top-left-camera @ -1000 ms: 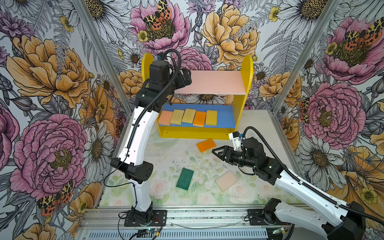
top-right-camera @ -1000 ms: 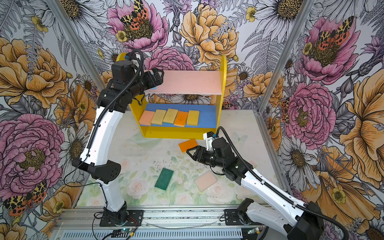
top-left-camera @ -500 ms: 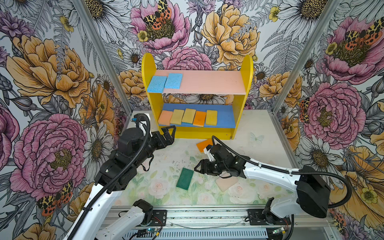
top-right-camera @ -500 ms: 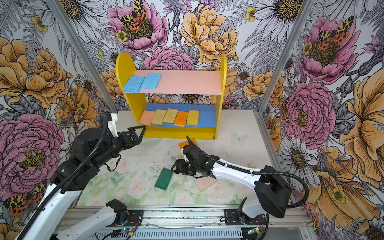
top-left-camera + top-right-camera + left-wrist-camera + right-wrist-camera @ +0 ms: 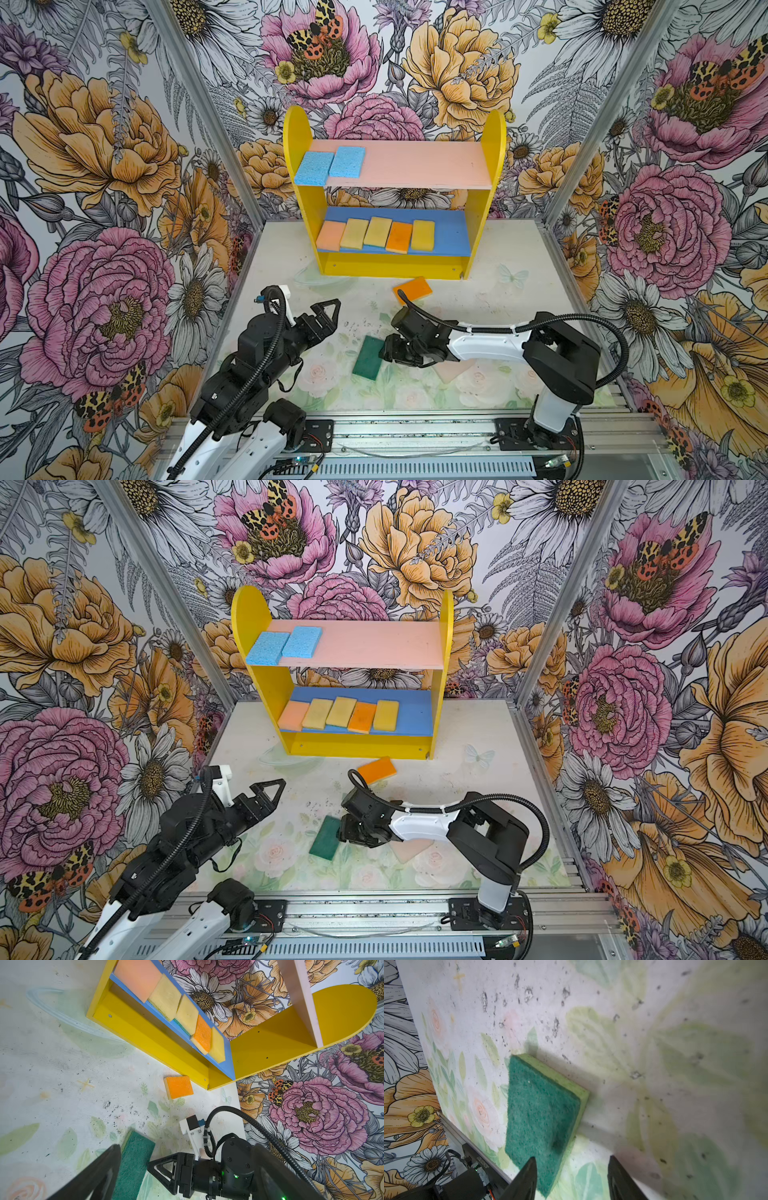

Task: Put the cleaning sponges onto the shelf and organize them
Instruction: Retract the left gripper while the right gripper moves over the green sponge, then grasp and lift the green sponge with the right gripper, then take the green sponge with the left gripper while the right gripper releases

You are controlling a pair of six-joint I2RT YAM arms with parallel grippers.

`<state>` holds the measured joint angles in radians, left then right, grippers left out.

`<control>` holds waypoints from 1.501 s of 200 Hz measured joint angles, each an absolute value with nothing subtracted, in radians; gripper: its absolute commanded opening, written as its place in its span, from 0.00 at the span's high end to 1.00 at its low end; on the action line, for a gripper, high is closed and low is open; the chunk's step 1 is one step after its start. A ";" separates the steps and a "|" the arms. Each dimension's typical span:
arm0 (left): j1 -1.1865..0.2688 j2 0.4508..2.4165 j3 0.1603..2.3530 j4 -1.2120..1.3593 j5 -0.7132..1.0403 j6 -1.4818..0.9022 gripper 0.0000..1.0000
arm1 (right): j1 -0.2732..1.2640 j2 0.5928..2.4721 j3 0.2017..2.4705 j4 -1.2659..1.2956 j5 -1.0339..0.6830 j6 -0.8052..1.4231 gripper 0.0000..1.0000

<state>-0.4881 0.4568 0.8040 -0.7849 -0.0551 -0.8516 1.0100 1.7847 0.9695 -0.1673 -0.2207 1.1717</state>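
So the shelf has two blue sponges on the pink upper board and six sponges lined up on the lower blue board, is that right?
Not quite. The lower blue board holds five sponges, not six: one peach, three yellow and one orange, as both top views show. The two blue sponges on the pink upper board are as you said.

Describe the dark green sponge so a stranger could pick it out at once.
From the yellow shelf at the back, come forward across the table to the three loose sponges. The dark green sponge lies at the tip of the right gripper, left of the peach-pink sponge and nearer the front than the orange sponge. Only it has a dark green top over a lime-green layer.
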 measured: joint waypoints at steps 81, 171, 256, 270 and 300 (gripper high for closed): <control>-0.465 0.418 0.803 -0.821 -0.028 -0.866 0.01 | 1.021 1.842 1.009 -0.085 -0.209 1.227 1.00; -0.626 0.499 0.774 -0.670 0.017 -0.955 0.01 | 0.815 1.406 0.972 -0.203 -0.148 1.197 1.00; -0.899 0.648 0.712 -0.254 -0.143 -1.068 0.07 | 0.720 1.275 1.182 -0.334 -0.152 1.151 1.00; -0.915 0.685 0.709 -0.207 -0.158 -1.077 0.12 | 0.720 1.275 1.185 -0.337 -0.155 1.150 1.00; -0.926 0.751 0.706 -0.123 -0.173 -1.097 0.18 | 0.720 1.267 1.186 -0.360 -0.165 1.151 1.00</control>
